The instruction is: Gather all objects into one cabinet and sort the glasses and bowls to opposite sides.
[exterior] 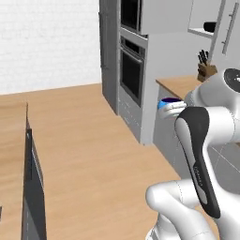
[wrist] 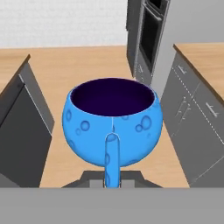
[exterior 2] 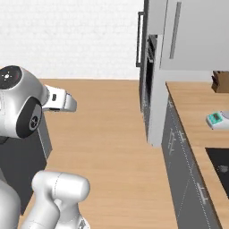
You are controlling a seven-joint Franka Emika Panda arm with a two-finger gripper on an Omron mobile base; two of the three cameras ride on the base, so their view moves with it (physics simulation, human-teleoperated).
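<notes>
The gripper is clamped on a small blue mug — carried upright. The wall cabinet lies at roughly one o'clock, probably — partly hidden.

A small bright blue mug with darker blue bubble-like spots and a dark purple inside sits upright, mouth up, gripped by its handle between the closed fingers of the pincer, clear above the wooden floor
</notes>
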